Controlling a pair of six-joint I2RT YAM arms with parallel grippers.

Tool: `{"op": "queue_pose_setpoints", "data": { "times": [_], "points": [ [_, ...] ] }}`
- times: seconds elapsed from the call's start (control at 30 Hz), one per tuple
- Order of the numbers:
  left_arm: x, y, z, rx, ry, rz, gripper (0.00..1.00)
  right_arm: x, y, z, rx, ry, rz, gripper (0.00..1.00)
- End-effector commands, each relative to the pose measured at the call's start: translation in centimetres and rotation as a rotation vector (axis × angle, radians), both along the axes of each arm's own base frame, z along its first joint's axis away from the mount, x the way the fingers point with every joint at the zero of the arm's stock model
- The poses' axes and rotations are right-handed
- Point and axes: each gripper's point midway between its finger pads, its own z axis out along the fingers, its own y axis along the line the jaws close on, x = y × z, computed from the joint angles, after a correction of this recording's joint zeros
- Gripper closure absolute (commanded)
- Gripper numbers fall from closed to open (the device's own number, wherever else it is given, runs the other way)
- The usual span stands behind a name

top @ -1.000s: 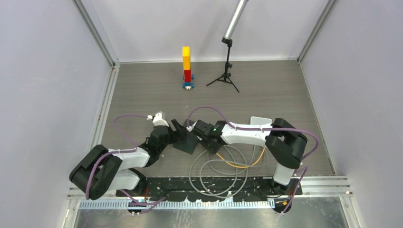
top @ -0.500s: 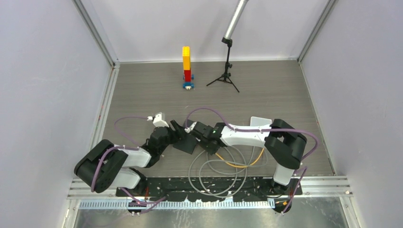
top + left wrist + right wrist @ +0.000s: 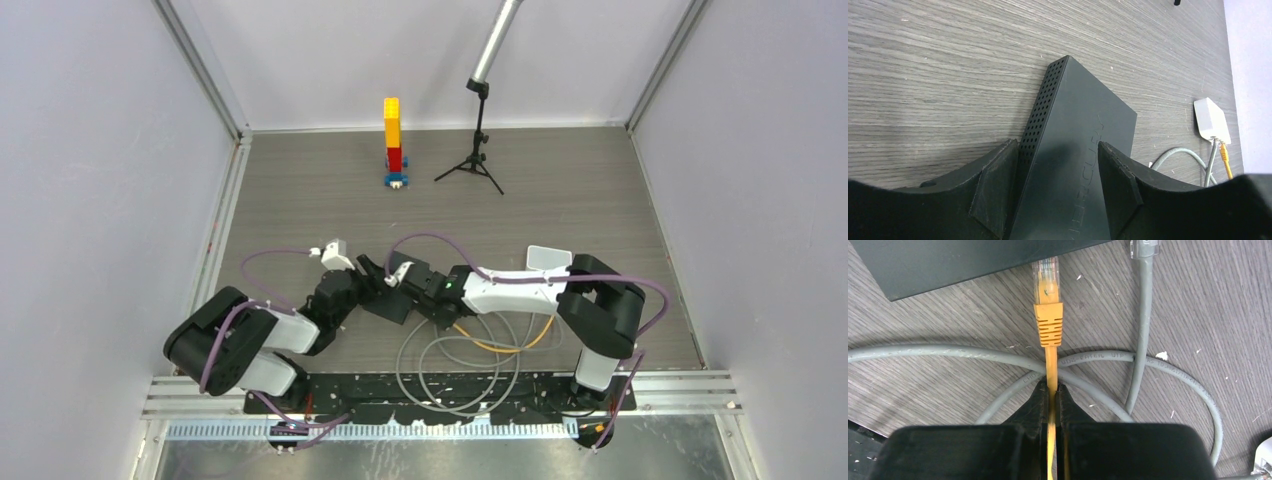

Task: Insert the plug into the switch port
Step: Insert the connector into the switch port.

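A black flat switch box [image 3: 1073,150] with a perforated side lies between my left gripper's [image 3: 1058,150] two pads, which are still open and closing on it; the box also shows in the top view [image 3: 393,303]. My right gripper [image 3: 1052,386] is shut on an orange cable just behind its orange boot and clear plug [image 3: 1047,275]. The plug tip meets the black box's edge [image 3: 973,260]; the port itself is hidden. A small white box [image 3: 1211,120] lies further right with cables plugged into its side.
Grey cable [image 3: 1143,330] loops on the wooden table under and beside the orange cable, its own plug [image 3: 1144,246] near the black box. A yellow-red brick tower [image 3: 393,140] and a small tripod [image 3: 478,150] stand at the back.
Both grippers and the black box have shifted slightly left. The right gripper has carried the plug closer to the box.
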Motion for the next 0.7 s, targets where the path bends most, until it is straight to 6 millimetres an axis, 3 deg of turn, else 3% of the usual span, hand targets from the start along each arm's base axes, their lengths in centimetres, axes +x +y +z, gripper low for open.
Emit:
{"op": "queue_pose_setpoints", "data": {
  "times": [0.0, 0.67],
  "points": [
    [-4.8, 2.1, -6.9, 0.137, 0.253, -0.039, 0.38, 0.2, 2.3, 1.3, 0.086, -0.043, 0.023, 1.00],
    [-5.0, 1.8, -7.4, 0.127, 0.263, -0.057, 0.43, 0.7, 2.5, 3.5, 0.098, -0.137, 0.015, 0.99]
  ]
}}
